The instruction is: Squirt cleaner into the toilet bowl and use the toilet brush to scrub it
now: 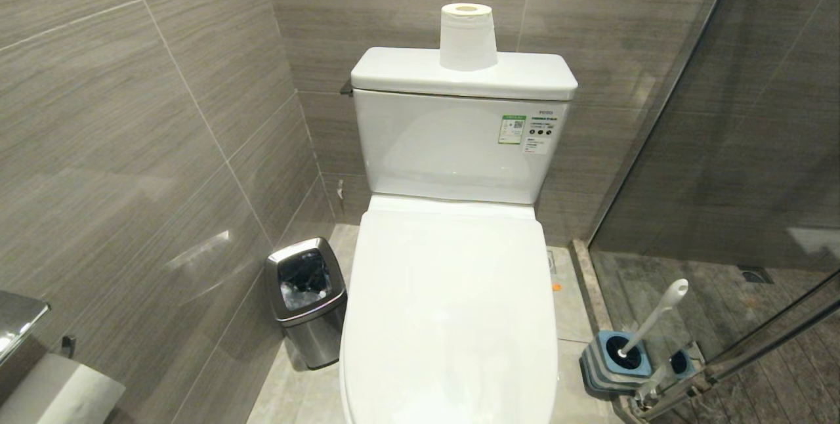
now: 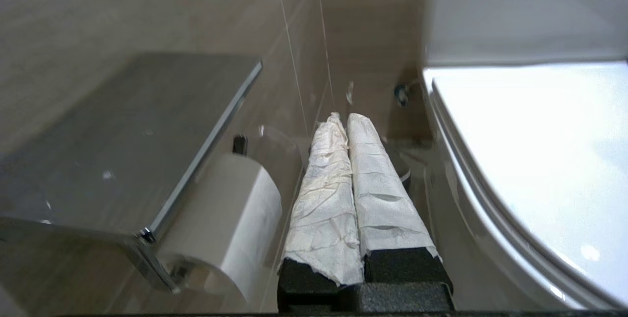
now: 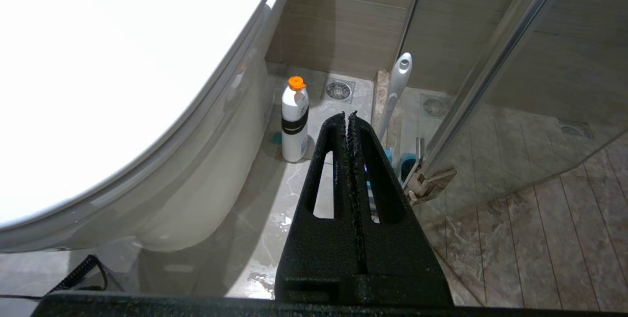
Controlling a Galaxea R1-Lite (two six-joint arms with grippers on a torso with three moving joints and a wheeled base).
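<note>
With the lid (image 1: 453, 319) closed over the toilet bowl, the toilet brush (image 3: 395, 89) stands in its holder (image 1: 617, 361) at about one o'clock from the right claw (image 3: 349, 117), nearer than the left claw (image 2: 346, 119), both pressed together and empty.

Glossy ceramic toilet bowl (image 1: 453, 148), brushed-steel bin (image 1: 308, 319), seemingly plastic toilet brush (image 1: 656, 319).

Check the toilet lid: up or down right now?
Down. The toilet lid lies flat over the bowl in the head view, covering the whole opening; the left wrist view shows its edge seated along the rim.
</note>
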